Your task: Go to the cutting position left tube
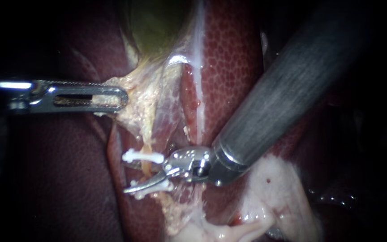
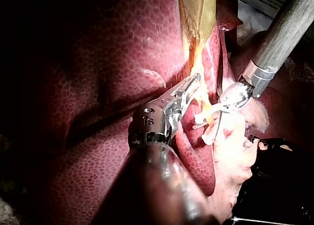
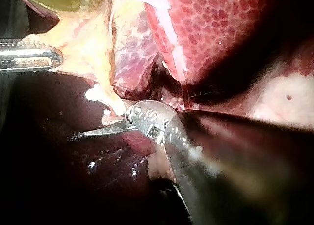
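Right instrument (image 1: 151, 180) came in from the upper right on a thick dark shaft that crossed over the liver (image 1: 234, 54). Its slim metal tip lay down at the clipped tube. Only one thin blade showed plainly in any view, so I could not tell whether the tip was open or closed, and nothing could be seen held in it.

To do this step well, I judged, the big shaft should be kept off the liver surface and only the tip adjusted. Above, the green-yellow gallbladder (image 1: 157, 22) tapered into pale tissue (image 1: 135, 107). The left instrument (image 1: 108, 96) had this tissue clamped between closed jaws and drew it sideways. That pull ought to be steady, so that the tube lay straight and exposed.

The tube (image 1: 146, 166), thin and yellowish, which I took for the task's left tube, ran down from the pale tissue between an upper clip (image 1: 142, 156) and a lower clip (image 1: 162, 187), both white. The visible blade lay across the tube's line right against the lower clip, nearer it than the upper one. A good cutting position would sit in the bare stretch between the clips, clear of both. The tip probably wanted a slight shift toward the upper clip, with the tube seen between the blades before any closing.
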You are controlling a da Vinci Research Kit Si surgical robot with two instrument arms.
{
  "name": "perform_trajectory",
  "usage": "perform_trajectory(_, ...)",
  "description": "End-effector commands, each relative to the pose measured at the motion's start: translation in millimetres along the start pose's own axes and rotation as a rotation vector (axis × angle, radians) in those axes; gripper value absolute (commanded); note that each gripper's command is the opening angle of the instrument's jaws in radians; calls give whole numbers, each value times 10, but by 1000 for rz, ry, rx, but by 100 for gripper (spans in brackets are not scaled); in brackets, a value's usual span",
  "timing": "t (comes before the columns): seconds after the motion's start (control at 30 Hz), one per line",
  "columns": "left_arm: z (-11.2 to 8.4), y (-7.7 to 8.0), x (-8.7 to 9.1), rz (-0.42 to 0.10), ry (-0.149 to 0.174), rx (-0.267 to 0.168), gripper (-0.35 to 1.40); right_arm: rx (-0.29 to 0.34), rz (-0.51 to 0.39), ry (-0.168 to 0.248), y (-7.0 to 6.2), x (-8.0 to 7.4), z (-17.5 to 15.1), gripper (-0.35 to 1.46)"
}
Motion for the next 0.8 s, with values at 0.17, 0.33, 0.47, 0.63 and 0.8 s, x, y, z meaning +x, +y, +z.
perform_trajectory(0.17, 0, -1, 0, 0, 0, 0, -35, 1, 11, 6, 3, 1, 0, 128)
perform_trajectory(0.33, 0, -1, 0, 0, 0, 0, -35, 5, 18, 24, 6, 4, 1, 125)
perform_trajectory(0.47, 0, -1, 0, 0, 0, 0, -35, 5, 24, 27, 7, 6, 3, 123)
perform_trajectory(0.63, 0, -1, 0, 0, 0, 0, -35, 5, 25, 31, 8, 7, 6, 121)
perform_trajectory(0.8, 0, -1, 0, 0, 0, 0, -35, 4, 25, 31, 10, 7, 6, 121)
